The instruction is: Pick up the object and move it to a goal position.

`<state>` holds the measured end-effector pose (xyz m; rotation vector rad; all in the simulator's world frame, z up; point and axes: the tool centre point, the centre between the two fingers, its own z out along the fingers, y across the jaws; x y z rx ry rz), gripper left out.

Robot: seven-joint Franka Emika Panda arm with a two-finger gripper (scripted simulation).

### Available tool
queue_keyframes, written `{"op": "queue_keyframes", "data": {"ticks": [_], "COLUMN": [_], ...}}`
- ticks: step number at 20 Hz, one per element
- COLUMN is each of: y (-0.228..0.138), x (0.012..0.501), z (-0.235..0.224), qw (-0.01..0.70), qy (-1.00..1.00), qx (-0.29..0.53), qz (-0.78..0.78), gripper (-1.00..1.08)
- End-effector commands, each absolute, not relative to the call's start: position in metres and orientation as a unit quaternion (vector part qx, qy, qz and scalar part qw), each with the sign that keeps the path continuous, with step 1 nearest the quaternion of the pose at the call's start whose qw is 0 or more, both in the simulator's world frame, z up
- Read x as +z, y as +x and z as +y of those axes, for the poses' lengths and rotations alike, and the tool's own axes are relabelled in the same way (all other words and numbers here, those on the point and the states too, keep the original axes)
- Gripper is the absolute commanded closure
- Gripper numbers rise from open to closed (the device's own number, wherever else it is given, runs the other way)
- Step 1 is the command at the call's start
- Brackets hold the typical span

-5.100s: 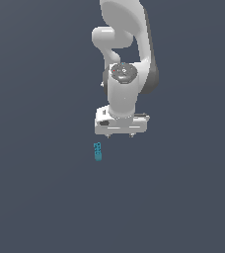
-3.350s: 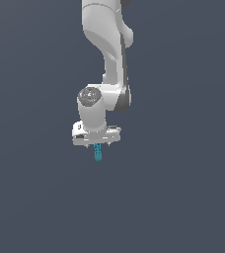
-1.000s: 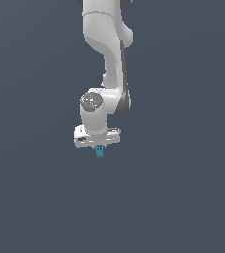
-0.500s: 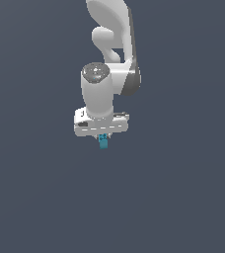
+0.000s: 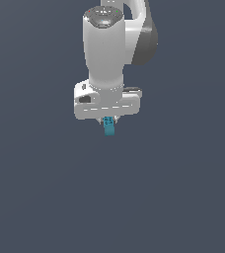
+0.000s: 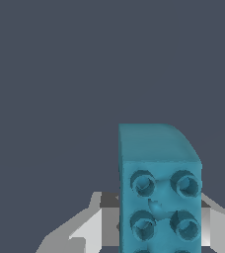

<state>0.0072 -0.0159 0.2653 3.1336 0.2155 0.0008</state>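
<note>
The object (image 5: 108, 127) is a small teal-blue block that hangs below the white hand in the exterior view, its lower end poking out under the fingers. My gripper (image 5: 108, 121) is shut on the object. In the wrist view the object (image 6: 159, 192) fills the near field, with round dark holes on its face, and pale fingers (image 6: 92, 230) press against both of its sides. The block is held up in the air, clear of the grey ground.
A uniform dark grey surface (image 5: 45, 197) fills both views. The white arm (image 5: 107, 44) rises above the hand in the exterior view.
The arm has swung toward the exterior view's right and risen, carrying the block with it. The hand now looms larger in the picture.
</note>
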Motion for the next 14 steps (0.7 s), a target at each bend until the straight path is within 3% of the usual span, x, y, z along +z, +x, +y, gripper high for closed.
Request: {"op": "queue_keyframes", "data": {"ticks": [1, 14], "y": [0.009, 0.015], "x": [0.286, 0.329], "z": [-0.011, -0.001], "qw": [0.0, 0.0], "qy": [0.998, 0.998], "qx": [0.0, 0.0], "qz": [0.068, 0.069], "gripper": [1.08, 1.08]}}
